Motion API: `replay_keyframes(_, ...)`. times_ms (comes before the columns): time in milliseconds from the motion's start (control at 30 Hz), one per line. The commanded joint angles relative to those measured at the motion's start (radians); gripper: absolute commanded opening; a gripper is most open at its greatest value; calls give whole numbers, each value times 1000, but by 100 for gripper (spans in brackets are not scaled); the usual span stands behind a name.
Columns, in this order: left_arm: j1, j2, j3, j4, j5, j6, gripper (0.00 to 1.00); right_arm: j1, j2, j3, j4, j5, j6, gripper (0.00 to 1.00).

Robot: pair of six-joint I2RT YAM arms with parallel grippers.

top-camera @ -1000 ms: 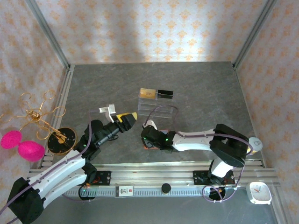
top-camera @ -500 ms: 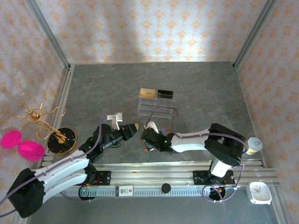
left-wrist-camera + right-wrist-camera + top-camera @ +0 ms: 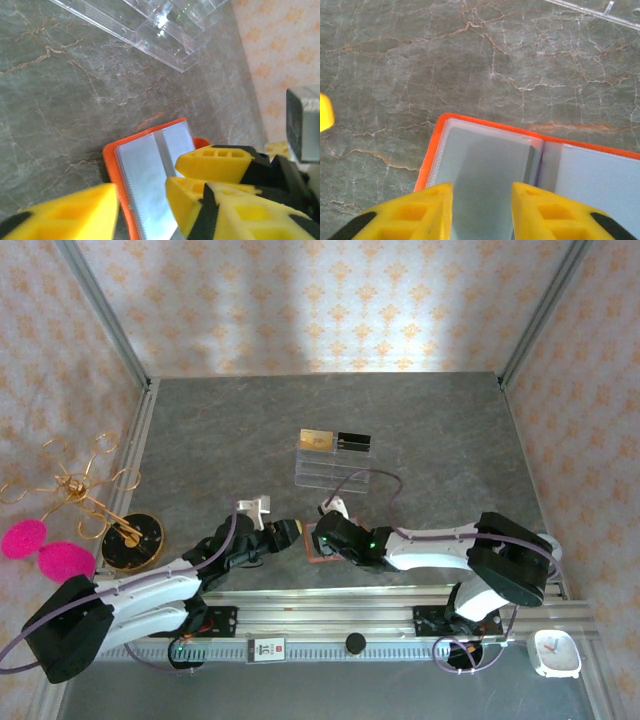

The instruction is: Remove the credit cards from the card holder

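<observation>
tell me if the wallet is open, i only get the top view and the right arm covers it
Observer: Yes. In the right wrist view the wallet lies flat and open, its grey-blue inside facing up.
Operator: any cards in it
Observer: None that I can see. The parts of both panels in that view look plain grey-blue, with no gold or black showing.
</observation>
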Motion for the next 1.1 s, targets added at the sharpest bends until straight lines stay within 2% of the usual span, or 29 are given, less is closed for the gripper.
replay_keyframes(0,-5,-53,49,-64,-75,27,56,-2,20,57,-79,-1,-17,40)
replay_keyframes(133,-4,-89,42,-96,-105,39,58,2,78,82,-108,-17,-39,41)
replay_keyframes(300,-4,-83,30,-82,-86,46,58,7,173,124,-140,-1,-60,43)
replay_keyframes(400,-5,-75,26,-74,-73,54,57,10,222,133,-159,6,-54,40)
replay_keyframes(500,-4,-64,26,-74,-62,63,57,15,249,133,-171,14,-44,31)
replay_keyframes(600,-5,-49,24,-68,-48,71,55,14,253,121,-166,25,-31,12)
replay_keyframes(700,-6,-22,8,-33,-24,66,48,15,220,89,-119,19,-11,0)
replay_keyframes(867,-31,64,2,53,2,43,28,9,122,40,-20,-21,28,0)
replay_keyframes(1067,-73,217,55,84,15,39,4,-7,71,28,-5,-37,57,0)
